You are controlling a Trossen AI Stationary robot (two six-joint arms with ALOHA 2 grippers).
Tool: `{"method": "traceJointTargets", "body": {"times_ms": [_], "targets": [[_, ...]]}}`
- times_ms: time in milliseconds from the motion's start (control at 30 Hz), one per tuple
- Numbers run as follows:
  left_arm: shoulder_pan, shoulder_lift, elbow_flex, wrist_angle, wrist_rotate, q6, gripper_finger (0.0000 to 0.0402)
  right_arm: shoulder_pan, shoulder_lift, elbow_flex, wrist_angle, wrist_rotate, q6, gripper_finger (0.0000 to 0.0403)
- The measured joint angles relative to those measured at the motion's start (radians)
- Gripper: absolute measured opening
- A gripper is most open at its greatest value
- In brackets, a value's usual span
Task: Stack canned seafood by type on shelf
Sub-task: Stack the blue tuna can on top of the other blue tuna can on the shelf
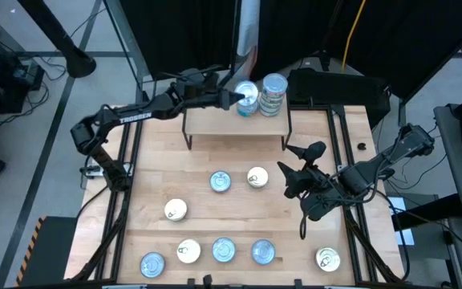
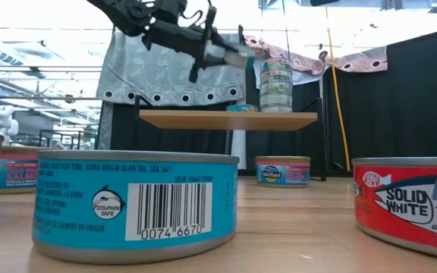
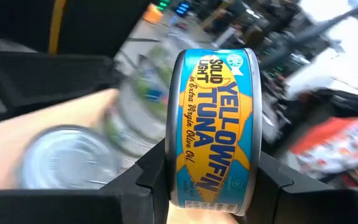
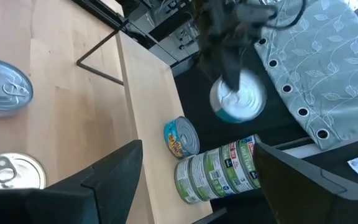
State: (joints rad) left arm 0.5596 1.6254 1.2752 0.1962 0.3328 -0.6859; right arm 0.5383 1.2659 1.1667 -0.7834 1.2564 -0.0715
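Observation:
My left gripper (image 1: 241, 98) reaches over the shelf (image 1: 215, 123) and is shut on a blue-sided tuna tin (image 3: 213, 124). The tin hangs in the air above the shelf top (image 2: 203, 119), about level with the top of the stack of green-sided tins (image 2: 276, 86) beside it. That stack stands on the shelf's right part (image 1: 273, 95). One blue tin (image 4: 182, 138) lies flat on the shelf next to the stack. My right gripper (image 1: 289, 168) is open and hovers over the table's right half, touching nothing. My left gripper pinches the tuna tin between its two fingers (image 3: 151, 177), one on each flat face, so the printed side wall (image 3: 216, 93) faces the wrist camera. The fingers come level from the table's left side. The tin is lifted clear of the shelf, its lid (image 1: 247, 95) facing up.
Several tins lie flat on the table: two mid-table (image 1: 220, 181) (image 1: 257, 177), one left of them (image 1: 176, 210), a row along the near edge (image 1: 224, 250), one near right (image 1: 327, 258). Big in the low view: a blue tin (image 2: 135, 205), a red one (image 2: 408, 201).

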Motion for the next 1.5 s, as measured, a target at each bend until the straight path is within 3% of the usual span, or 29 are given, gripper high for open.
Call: {"method": "traceJointTargets", "body": {"times_ms": [100, 267, 500, 633, 700, 933, 1067, 1233, 1500], "targets": [[0.014, -0.053, 0.000, -0.003, 0.025, 0.020, 0.0139, -0.025, 0.000, 0.000, 0.016, 0.000, -0.069, 0.0297], [0.046, -0.097, 0.002, -0.006, 0.001, 0.011, 0.0151, -0.116, 0.000, 0.000, 0.220, -0.019, -0.455, 0.0297], [0.057, -0.065, 0.000, -0.025, -0.002, -0.108, 0.0155, -0.294, 0.003, 0.001, 0.447, -0.311, -0.997, 0.0297], [0.039, -0.065, 0.000, -0.017, 0.017, -0.145, 0.0157, -0.386, 0.030, 0.001, 0.504, -0.392, -1.388, 0.0297], [0.035, -0.065, 0.000, -0.008, 0.018, -0.140, 0.0158, -0.423, 0.048, 0.001, 0.597, -0.401, -1.479, 0.0297], [0.034, -0.065, 0.000, 0.042, 0.057, -0.146, 0.0157, -0.521, 0.104, 0.001, 0.774, -0.427, -1.585, 0.0299], [0.052, -0.065, 0.000, 0.042, 0.059, -0.140, 0.0134, -0.555, 0.132, 0.001, 0.766, -0.465, -1.425, 0.0298], [0.063, -0.065, 0.000, 0.046, 0.084, -0.144, 0.0133, -0.571, 0.160, 0.001, 0.771, -0.500, -1.247, 0.0298], [0.035, -0.065, 0.000, 0.060, 0.144, -0.174, 0.0137, -0.562, 0.235, 0.000, 1.020, -0.503, -1.485, 0.0298]]}}
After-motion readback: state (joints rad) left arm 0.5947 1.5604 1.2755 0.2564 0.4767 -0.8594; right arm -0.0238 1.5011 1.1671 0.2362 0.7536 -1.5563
